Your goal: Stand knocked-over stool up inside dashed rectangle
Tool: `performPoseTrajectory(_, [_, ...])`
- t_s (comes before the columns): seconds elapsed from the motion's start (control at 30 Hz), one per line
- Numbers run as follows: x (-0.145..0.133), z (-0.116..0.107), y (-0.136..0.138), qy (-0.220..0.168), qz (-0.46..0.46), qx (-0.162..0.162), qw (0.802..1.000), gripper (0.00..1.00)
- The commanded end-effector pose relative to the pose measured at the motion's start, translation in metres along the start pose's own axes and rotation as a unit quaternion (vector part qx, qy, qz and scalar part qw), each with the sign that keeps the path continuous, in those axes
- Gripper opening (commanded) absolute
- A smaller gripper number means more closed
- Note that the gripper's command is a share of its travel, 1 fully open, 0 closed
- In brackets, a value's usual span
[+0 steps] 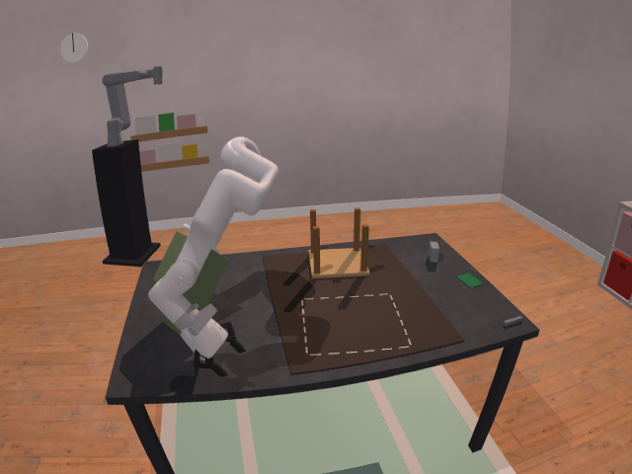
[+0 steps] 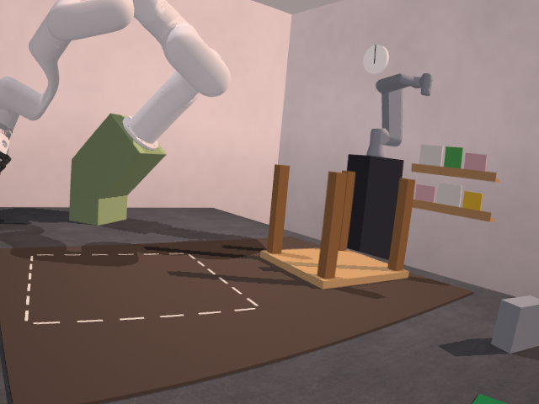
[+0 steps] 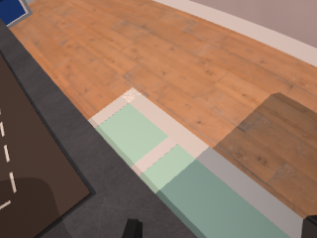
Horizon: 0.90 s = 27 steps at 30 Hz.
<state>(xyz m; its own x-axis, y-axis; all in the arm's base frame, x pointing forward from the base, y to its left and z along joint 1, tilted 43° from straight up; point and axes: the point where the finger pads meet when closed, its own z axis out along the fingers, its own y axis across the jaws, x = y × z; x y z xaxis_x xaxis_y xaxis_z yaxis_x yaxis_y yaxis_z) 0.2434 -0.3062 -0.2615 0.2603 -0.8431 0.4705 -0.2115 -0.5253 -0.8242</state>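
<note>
A wooden stool [image 1: 338,250] rests upside down, legs up, at frame center on a brown mat [image 1: 434,316], just above the dashed rectangle [image 1: 355,323]. At lower left, near the desk [image 1: 316,379] edge, the claw [image 1: 220,355] hangs with fingers apart, holding nothing.

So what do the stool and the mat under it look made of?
Stool: seemingly wood, matte, with a pale tan seat and darker brown square legs; no grain shows. Mat: thin, flat, dark brown, perhaps felt or rubber; its plain surface leaves that open.
</note>
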Motion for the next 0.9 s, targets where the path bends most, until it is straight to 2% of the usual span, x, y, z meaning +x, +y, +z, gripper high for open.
performPoseTrajectory(0.0, [0.01,0.002,-0.006,-0.011,-0.011,0.005,1.0,1.0])
performPoseTrajectory(0.1, [0.013,0.004,-0.008,-0.016,-0.014,0.008,1.0,1.0])
performPoseTrajectory(0.27, [0.033,0.013,-0.027,-0.051,-0.039,0.024,0.998,1.0])
performPoseTrajectory(0.43, [0.059,0.028,-0.059,-0.103,-0.076,0.046,0.991,1.0])
performPoseTrajectory(0.6, [0.088,0.048,-0.104,-0.169,-0.126,0.069,0.975,1.0])
performPoseTrajectory(0.67, [0.088,0.048,-0.104,-0.169,-0.126,0.069,0.975,1.0])
performPoseTrajectory(0.87, [0.12,0.077,-0.18,-0.261,-0.201,0.093,0.94,1.0])
